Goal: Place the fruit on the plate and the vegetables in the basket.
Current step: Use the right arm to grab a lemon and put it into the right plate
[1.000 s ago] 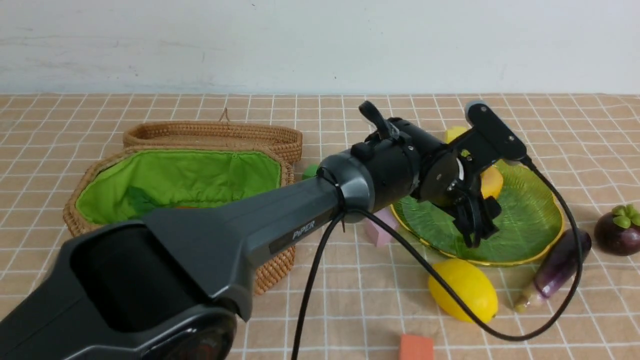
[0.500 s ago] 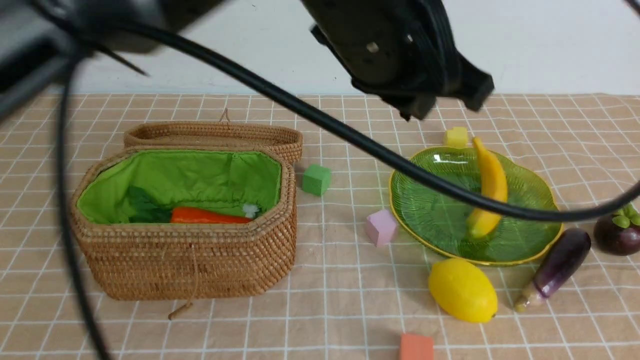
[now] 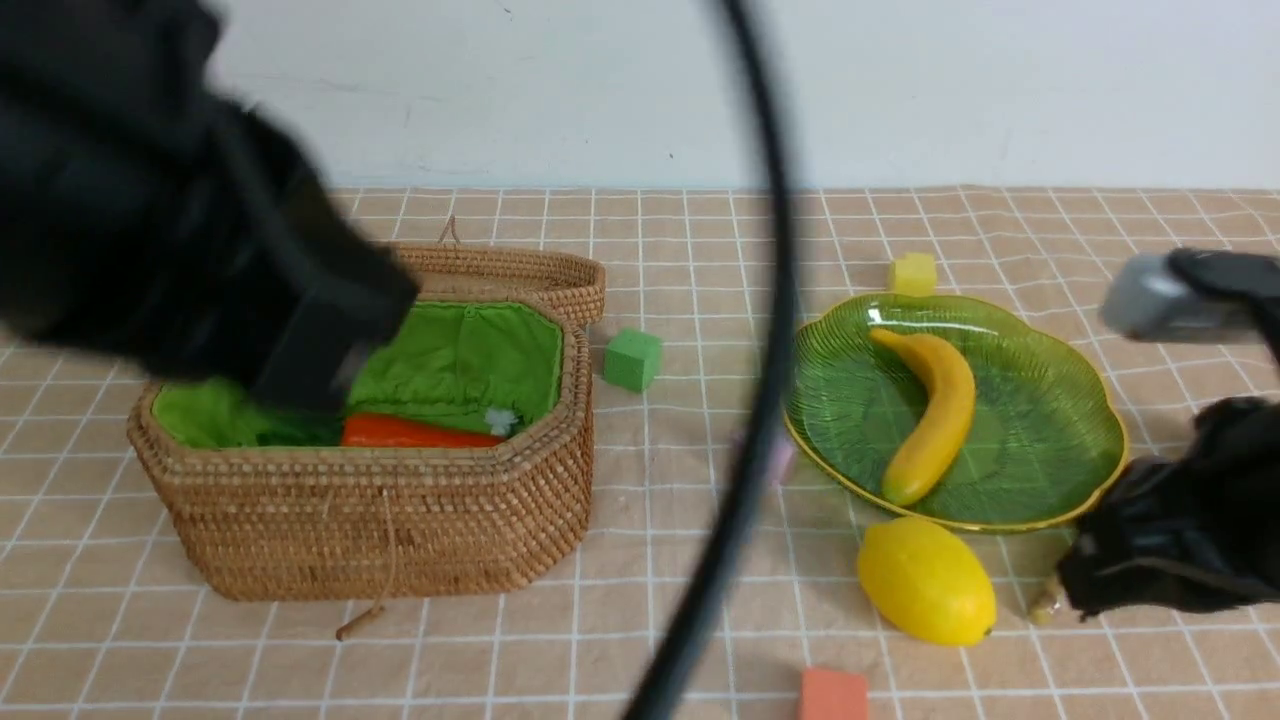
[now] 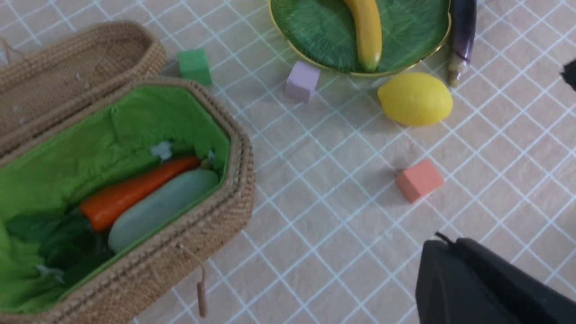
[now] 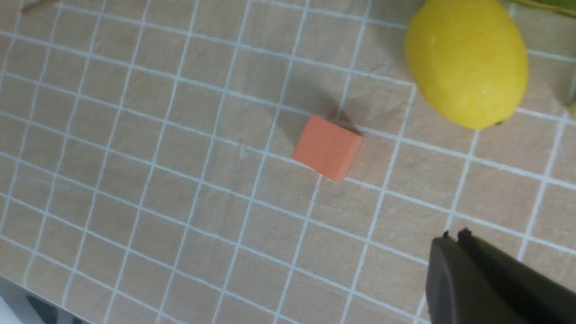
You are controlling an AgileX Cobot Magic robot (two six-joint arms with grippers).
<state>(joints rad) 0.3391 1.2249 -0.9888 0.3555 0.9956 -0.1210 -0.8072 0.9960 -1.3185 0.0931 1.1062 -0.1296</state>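
A yellow banana (image 3: 935,412) lies on the green glass plate (image 3: 1060,420). The yellow lemon (image 3: 927,580) rests on the cloth just in front of the plate. In the green-lined basket (image 3: 400,520) lie the orange carrot (image 4: 135,191) and the white radish (image 4: 164,207). The purple eggplant (image 4: 463,31) lies beside the plate; in the front view my right arm (image 3: 1180,540) covers most of it. My left gripper (image 4: 443,240) is shut and empty, its blurred arm (image 3: 200,250) above the basket. My right gripper (image 5: 453,235) is shut and empty, above the cloth near the lemon (image 5: 465,63).
The shallow wicker lid (image 3: 500,270) stands behind the basket. Foam cubes lie about: green (image 3: 632,359), yellow (image 3: 913,273), orange (image 3: 832,694) and pink (image 4: 303,81). A black cable (image 3: 760,400) hangs across the middle of the front view.
My left arm has swung up from the plate and leftwards over the basket, its jaws closing. The banana now lies free on the plate. My right arm has come in over the eggplant.
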